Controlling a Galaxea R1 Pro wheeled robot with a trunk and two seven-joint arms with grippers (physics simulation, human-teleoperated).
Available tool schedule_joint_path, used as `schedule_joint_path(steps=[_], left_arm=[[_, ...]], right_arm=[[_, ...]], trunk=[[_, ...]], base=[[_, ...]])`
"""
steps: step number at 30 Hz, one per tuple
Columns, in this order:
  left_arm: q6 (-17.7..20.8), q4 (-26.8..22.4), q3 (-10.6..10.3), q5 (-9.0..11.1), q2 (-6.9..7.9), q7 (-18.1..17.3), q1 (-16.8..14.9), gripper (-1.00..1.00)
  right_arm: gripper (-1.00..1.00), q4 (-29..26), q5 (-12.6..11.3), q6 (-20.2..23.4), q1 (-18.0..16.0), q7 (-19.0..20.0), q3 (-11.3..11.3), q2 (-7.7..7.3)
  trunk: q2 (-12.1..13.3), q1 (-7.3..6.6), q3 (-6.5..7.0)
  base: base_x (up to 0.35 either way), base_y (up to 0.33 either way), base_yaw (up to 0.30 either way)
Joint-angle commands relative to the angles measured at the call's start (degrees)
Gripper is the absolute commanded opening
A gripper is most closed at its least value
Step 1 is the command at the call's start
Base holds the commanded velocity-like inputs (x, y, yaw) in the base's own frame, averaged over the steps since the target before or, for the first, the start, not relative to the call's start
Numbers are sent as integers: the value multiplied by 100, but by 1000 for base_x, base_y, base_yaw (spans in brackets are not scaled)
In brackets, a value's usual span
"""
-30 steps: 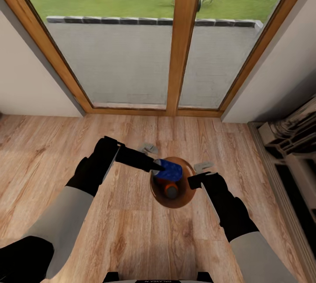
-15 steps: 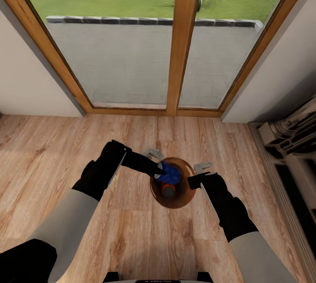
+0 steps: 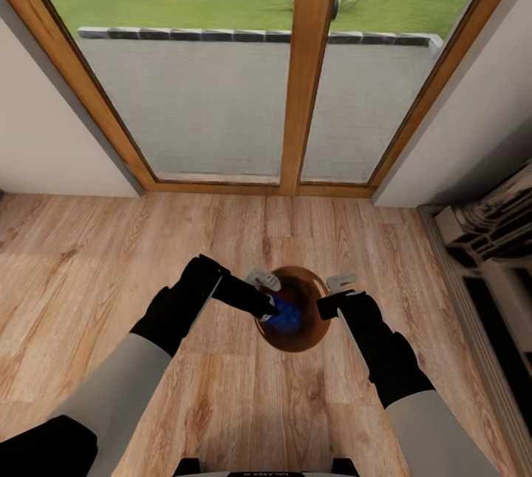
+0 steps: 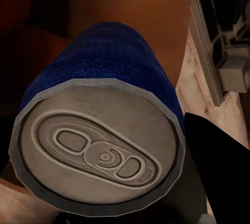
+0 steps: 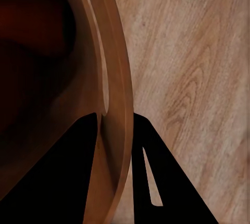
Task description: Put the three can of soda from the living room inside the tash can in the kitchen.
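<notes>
The trash can [image 3: 313,329] stands on the wood floor just in front of me, its coppery inner wall [image 4: 130,5] showing. My left gripper [image 3: 273,298] reaches in over its near-left rim, shut on the dark blue soda can [image 3: 287,316]. The can's silvery top [image 4: 101,148] faces the left wrist camera. My right gripper [image 3: 325,297] is shut on the trash can's right rim [image 5: 117,78], one finger inside and one outside. The orange can is hidden under the blue one in the head view.
Wood-framed glass doors [image 3: 310,70] stand straight ahead, with pale walls on either side. A dark shelved unit [image 3: 491,255] runs along the right edge. Wood floor [image 3: 89,255] lies open to the left of the trash can.
My left gripper has moved right and down, carrying the blue can from above the rim deeper into the trash can, covering the orange can seen earlier. The right arm has stayed still.
</notes>
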Motion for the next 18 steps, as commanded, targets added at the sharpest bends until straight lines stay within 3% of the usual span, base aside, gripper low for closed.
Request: schedule_joint_path(steps=[1,18], left_arm=[[1,62,-20,-193,-2,103,8,-100],[-181,518,-60,-188,-92,531,135,-100]], right_arm=[[-100,-13,-184,-1,-3,37,3,2],[-100,-5,-190,-1,-3,38,11,8]], trunk=[[0,0,0],[0,0,0]], base=[[0,0,0],[0,0,0]])
